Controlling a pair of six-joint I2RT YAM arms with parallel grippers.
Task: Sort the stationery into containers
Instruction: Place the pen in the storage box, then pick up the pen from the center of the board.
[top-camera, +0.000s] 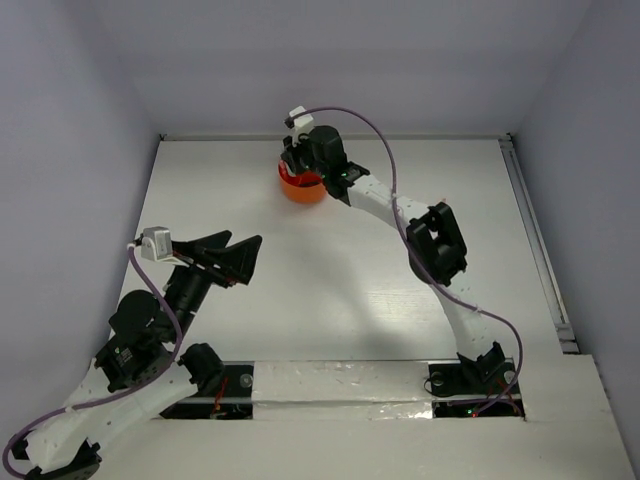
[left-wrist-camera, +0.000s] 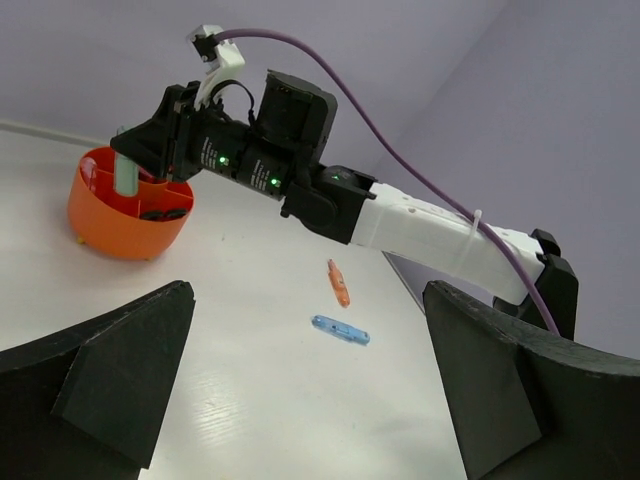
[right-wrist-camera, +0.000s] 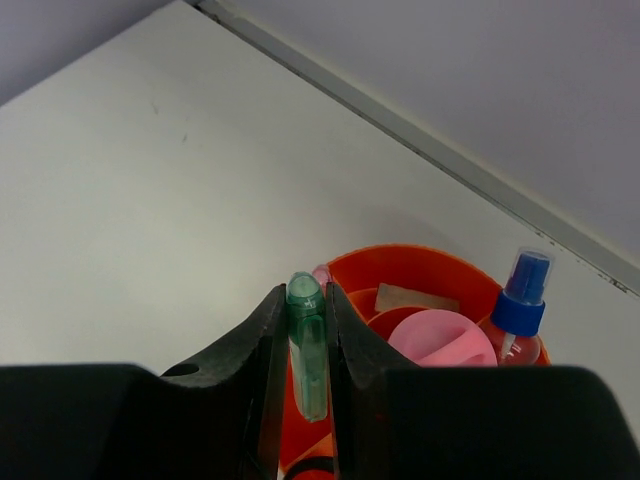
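Observation:
The round orange tub (top-camera: 302, 190) stands at the far middle of the table; it also shows in the left wrist view (left-wrist-camera: 110, 225) and the right wrist view (right-wrist-camera: 440, 270). My right gripper (right-wrist-camera: 303, 345) is shut on a green capsule-like piece (right-wrist-camera: 307, 350) and holds it upright over the tub's near rim; the piece shows in the left wrist view (left-wrist-camera: 127, 175) too. An orange-pink piece (left-wrist-camera: 339, 283) and a blue piece (left-wrist-camera: 340, 329) lie on the table beyond my left gripper (left-wrist-camera: 300, 400), which is open and empty above the table.
Inside the tub are a pink round item (right-wrist-camera: 443, 340), a blue-capped tube (right-wrist-camera: 520, 305), a tan flat piece (right-wrist-camera: 415, 298) and black scissor handles (left-wrist-camera: 165, 213). The right arm (left-wrist-camera: 400, 215) stretches across the table. A rail (top-camera: 535, 240) runs along the right edge.

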